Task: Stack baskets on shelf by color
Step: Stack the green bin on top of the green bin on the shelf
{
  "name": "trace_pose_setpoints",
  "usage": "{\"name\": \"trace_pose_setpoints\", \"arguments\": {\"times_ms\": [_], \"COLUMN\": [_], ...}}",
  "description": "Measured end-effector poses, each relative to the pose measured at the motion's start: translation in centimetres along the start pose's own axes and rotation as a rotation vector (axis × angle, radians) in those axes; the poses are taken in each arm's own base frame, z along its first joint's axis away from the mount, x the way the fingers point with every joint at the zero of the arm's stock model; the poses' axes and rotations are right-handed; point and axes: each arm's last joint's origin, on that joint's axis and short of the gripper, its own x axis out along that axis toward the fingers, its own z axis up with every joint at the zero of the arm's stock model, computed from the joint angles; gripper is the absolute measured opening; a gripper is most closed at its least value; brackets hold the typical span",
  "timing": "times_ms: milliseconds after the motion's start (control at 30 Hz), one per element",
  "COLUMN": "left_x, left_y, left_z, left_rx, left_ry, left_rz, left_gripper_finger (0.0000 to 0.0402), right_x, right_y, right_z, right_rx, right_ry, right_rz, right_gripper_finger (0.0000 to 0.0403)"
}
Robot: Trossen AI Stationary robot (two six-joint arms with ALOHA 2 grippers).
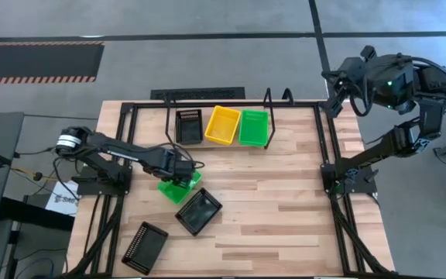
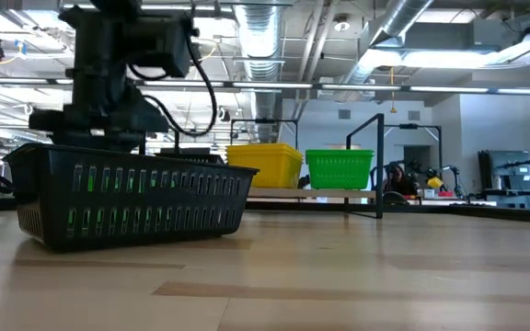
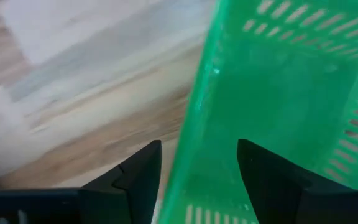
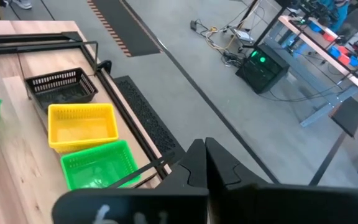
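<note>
A green basket (image 1: 183,188) sits upright on its base on the table, left of the middle. My left gripper (image 3: 199,144) points down over it, open. One finger (image 3: 138,180) stands outside the basket's side wall (image 3: 194,155) and the other (image 3: 269,180) inside. On the shelf (image 1: 270,120) at the far edge a black basket (image 1: 189,126), a yellow basket (image 1: 223,124) and a green basket (image 1: 253,128) stand side by side. My right gripper (image 4: 207,163) is shut and raised beyond the table's far right corner.
Two more black baskets lie on the table: one (image 1: 198,211) just near-right of the green one, one (image 1: 144,246) by the near left edge. The first (image 2: 127,198) fills the low view's left. Bare wood spreads over the table's middle and right.
</note>
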Motion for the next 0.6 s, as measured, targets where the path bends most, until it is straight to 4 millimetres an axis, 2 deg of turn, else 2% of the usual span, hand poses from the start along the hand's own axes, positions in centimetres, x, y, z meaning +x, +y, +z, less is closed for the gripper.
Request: {"name": "trace_pose_setpoints", "arguments": {"times_ms": [233, 333, 433, 600], "left_x": [2.5, 3.2, 3.4, 3.1], "left_y": [-1.4, -1.9, -2.1, -1.7], "left_z": [0.0, -0.1, -0.1, 0.6], "left_rx": [0.041, 0.061, 0.069, 0.085], "left_ry": [0.08, 0.125, 0.151, 0.164], "left_rz": [0.011, -0.001, -0.009, -0.006], "left_gripper_finger": [0.0196, 0.0182, 0.0136, 0.0017], "right_x": [-0.4, -0.4, -0.4, -0.4], "right_y": [-0.3, -0.3, -0.3, -0.3], "right_z": [-0.2, -0.2, -0.2, -0.2], "right_rx": [0.005, 0.003, 0.001, 0.001], "right_ry": [-0.009, -0.01, -0.009, -0.01], "right_rz": [0.0, 0.0, 0.0, 0.001], "right_gripper_finger": [0.0003, 0.0003, 0.0003, 0.0003]}}
